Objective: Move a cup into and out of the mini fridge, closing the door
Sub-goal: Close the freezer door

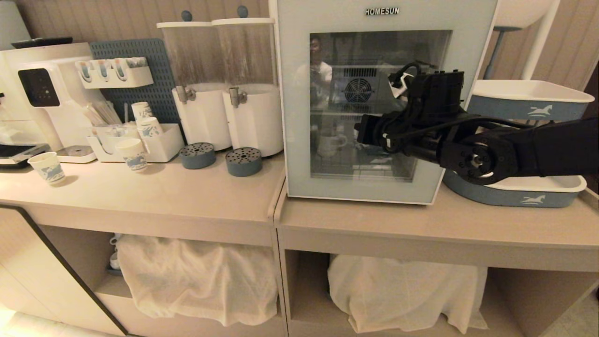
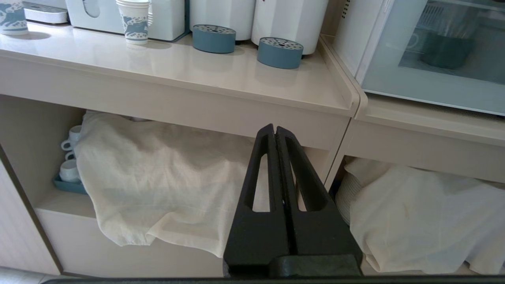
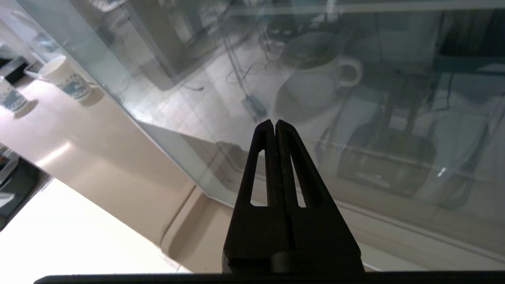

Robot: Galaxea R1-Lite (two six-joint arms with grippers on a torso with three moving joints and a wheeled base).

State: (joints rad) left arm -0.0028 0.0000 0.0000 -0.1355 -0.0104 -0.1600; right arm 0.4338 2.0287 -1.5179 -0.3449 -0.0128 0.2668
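The white mini fridge (image 1: pixel 327 18) stands on the counter with its glass door (image 1: pixel 297 140) shut. Behind the glass the white cup (image 1: pixel 330 144) sits on a wire shelf, handle to the right. My right gripper (image 1: pixel 361 131) reaches in from the right and hovers just in front of the glass, beside the cup. It is shut and holds nothing. In the right wrist view its tips (image 3: pixel 275 123) point at the glass just below the cup (image 3: pixel 311 83). My left gripper (image 2: pixel 275 128) is parked low before the counter's front edge, shut and empty.
Two stacked blue-and-white basins (image 1: pixel 529 100) stand right of the fridge, behind my right arm. Two white drink dispensers (image 1: pixel 224 79) and round drip trays (image 1: pixel 243 161) are to its left, with paper cups (image 1: pixel 133 153) and a coffee machine (image 1: pixel 42 93). Cloths (image 1: pixel 196 276) cover the lower shelves.
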